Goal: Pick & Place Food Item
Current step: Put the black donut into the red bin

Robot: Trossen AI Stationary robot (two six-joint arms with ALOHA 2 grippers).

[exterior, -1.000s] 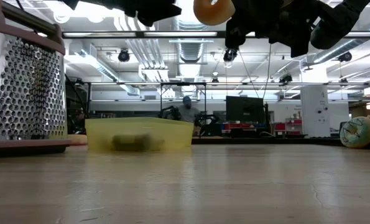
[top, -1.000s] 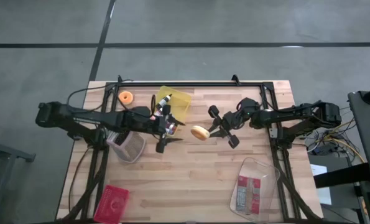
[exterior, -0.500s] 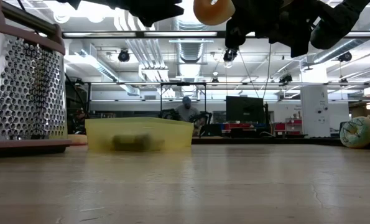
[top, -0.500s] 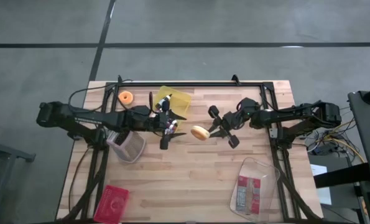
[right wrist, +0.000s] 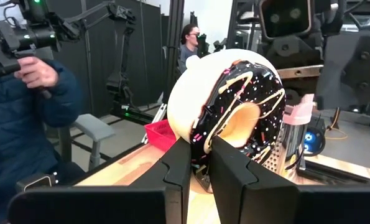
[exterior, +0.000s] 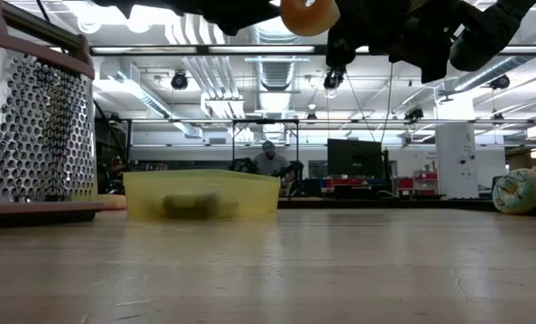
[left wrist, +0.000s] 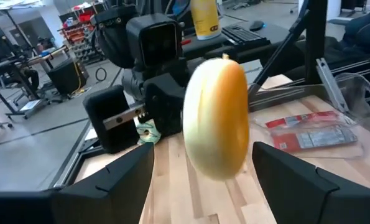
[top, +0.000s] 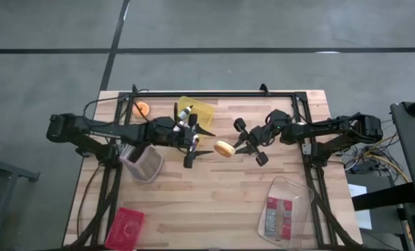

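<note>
A donut (top: 224,148) with dark icing and pale stripes is held in the air over the middle of the table by my right gripper (top: 236,147), which is shut on it. It also shows in the right wrist view (right wrist: 231,106) and at the top of the low view (exterior: 309,15). My left gripper (top: 208,143) is open just left of the donut. In the left wrist view the donut (left wrist: 217,118) shows edge-on a little beyond the left fingertips, untouched. My right gripper pinches the donut's rim (right wrist: 202,134) between its two fingers (right wrist: 178,163), one on the plain side and one on the iced face. The fingers come about level from the table's right. The donut stands on edge, lifted clear of the table.
A yellow container (top: 197,111) lies at the far middle and an orange item (top: 141,109) at the far left. A metal grater (top: 144,164) lies under the left arm. A red packet (top: 127,226) and a clear tub (top: 285,208) sit near the front. People (right wrist: 23,112) stand beyond the table.
My left gripper has moved toward the table's right edge, closer to the donut. My right gripper and the donut have stayed where they were.
</note>
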